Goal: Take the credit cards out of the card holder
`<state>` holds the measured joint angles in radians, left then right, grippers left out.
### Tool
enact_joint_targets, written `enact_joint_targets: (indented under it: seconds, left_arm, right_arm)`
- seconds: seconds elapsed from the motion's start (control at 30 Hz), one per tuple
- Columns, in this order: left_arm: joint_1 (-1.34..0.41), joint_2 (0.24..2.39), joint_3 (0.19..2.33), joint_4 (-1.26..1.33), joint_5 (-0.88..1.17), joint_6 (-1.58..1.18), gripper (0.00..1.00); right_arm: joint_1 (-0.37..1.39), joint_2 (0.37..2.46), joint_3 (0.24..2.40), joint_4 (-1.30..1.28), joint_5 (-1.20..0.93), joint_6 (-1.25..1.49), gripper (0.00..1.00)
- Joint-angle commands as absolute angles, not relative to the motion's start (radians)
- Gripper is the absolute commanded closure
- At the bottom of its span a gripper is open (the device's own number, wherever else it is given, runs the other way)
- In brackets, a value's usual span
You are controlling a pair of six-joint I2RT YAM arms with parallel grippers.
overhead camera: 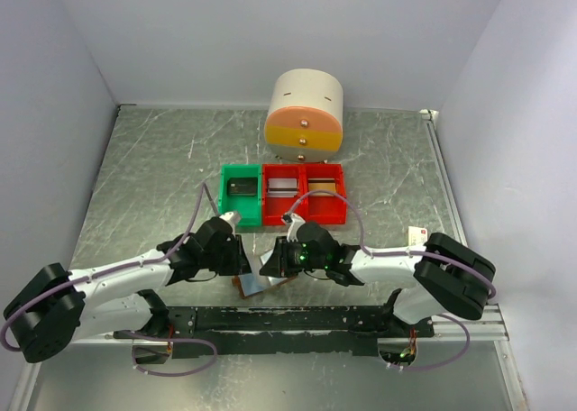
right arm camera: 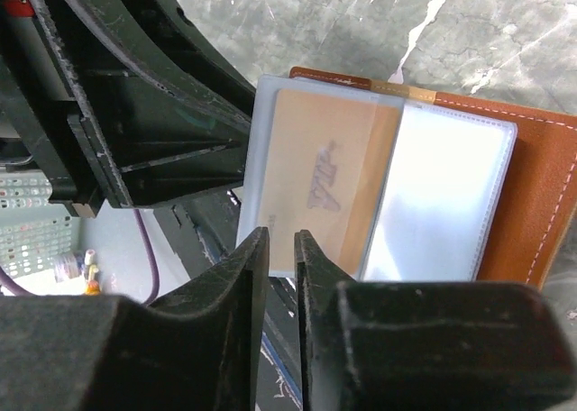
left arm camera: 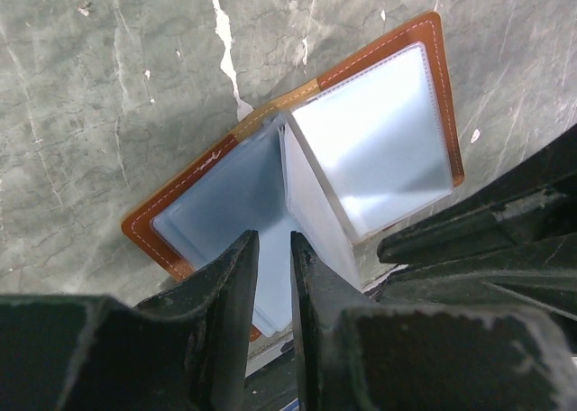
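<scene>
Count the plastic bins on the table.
3, side by side in one row: green bin on the left, middle red bin, right red bin. None appear hidden.

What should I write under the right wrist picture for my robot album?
Right claw, narrowly parted, at the edge of a tan card tucked in the open brown card holder.
</scene>
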<state>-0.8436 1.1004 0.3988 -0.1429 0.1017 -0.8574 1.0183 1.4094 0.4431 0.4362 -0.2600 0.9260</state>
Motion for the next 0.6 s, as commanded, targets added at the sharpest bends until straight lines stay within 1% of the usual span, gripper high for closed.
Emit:
enact_joint_targets:
  seconds: [0.0,0.13,0.3,0.57]
  left_arm:
    - [-0.853,1.072,0.404,-0.170,0.063,-0.865,0.68]
    - [-0.854,1.069,0.403,-0.169,0.065,-0.865,0.68]
    - [-0.854,1.072,0.406,-0.148,0.078,-0.865,0.68]
    - [-0.854,1.069,0.417,-0.163,0.069,-0.862,0.68]
  right_arm:
    - [1.016,1.403,0.476,0.395,-0.223,0.903,0.77]
    - [1.020,1.382,0.504,0.350,-0.236,0.858,0.66]
    - [1.043,1.418,0.582,0.232,-0.223,0.789,0.59]
    - [1.074,1.487,0.638,0.200,-0.205,0.772,0.57]
